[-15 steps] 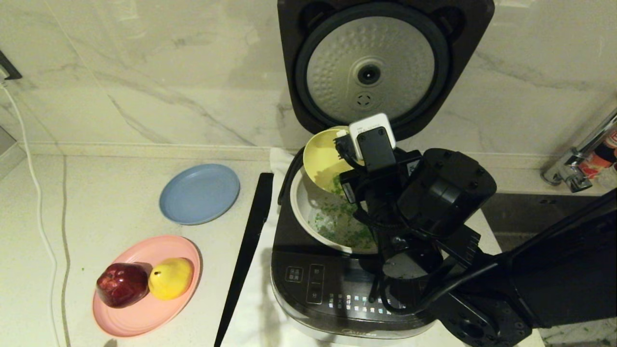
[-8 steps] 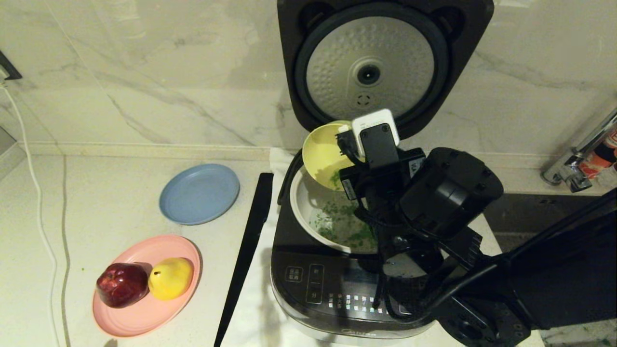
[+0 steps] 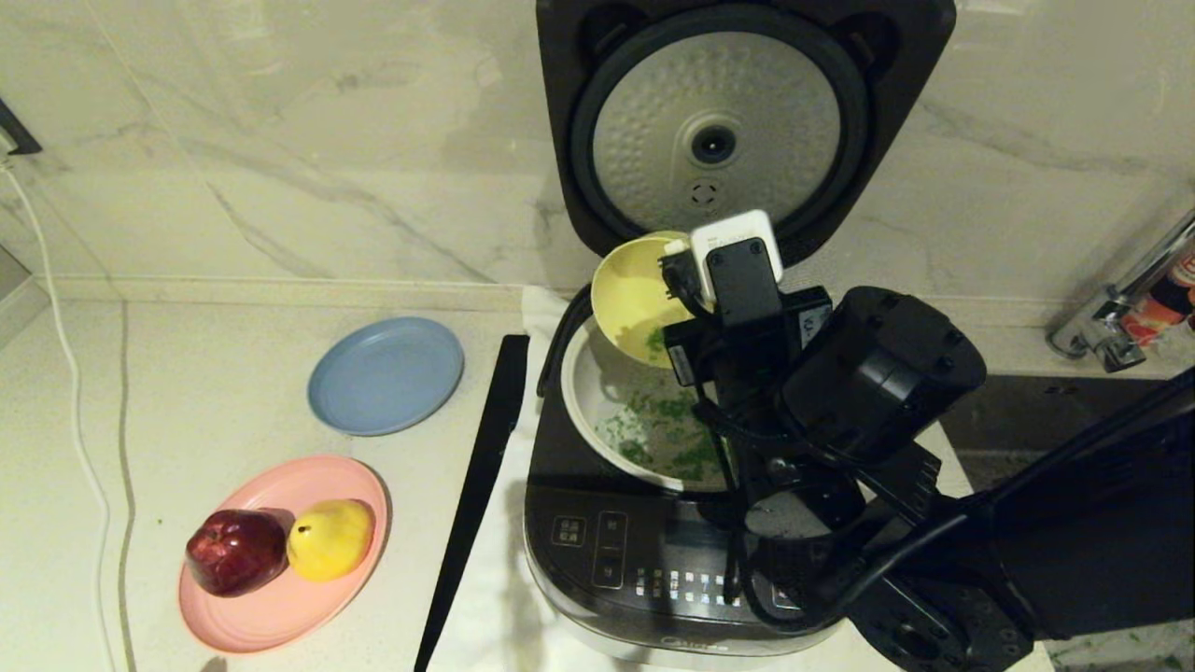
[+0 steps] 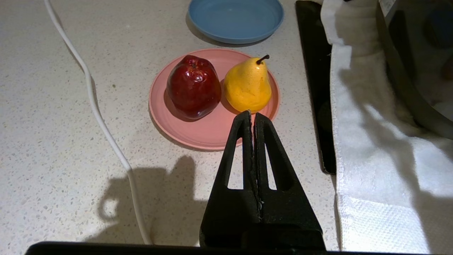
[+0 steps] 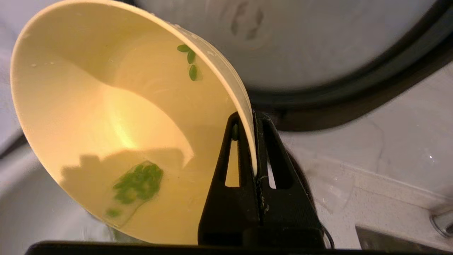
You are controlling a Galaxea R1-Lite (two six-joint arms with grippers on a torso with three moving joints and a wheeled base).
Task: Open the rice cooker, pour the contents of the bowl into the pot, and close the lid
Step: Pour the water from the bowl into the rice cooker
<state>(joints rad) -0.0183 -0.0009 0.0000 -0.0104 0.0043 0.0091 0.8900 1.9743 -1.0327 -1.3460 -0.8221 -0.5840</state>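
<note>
The rice cooker [image 3: 597, 551] stands open, its lid [image 3: 719, 131] upright against the wall with the dimpled silver plate facing me. My right gripper [image 5: 249, 118] is shut on the rim of the pale yellow bowl [image 5: 106, 120], [image 3: 635, 294], which is tipped steeply over the cream-white pot [image 3: 583, 392]. Most of the green contents [image 3: 667, 434] lie in the pot. A small green clump [image 5: 138, 182] and a few bits cling inside the bowl. My left gripper [image 4: 251, 114] is shut and empty, hovering over the counter by the pink plate.
A pink plate [image 3: 280, 607] with a red apple [image 3: 235, 551] and a yellow pear [image 3: 329, 539] sits at the left front, a blue plate [image 3: 386, 375] behind it. A black strip [image 3: 476, 485] and a white cloth [image 4: 375, 141] lie beside the cooker. A tap [image 3: 1120, 308] is at the right.
The right arm has shifted slightly right and up with the tipped bowl. More green bits have fallen into the pot, leaving less in the bowl.
</note>
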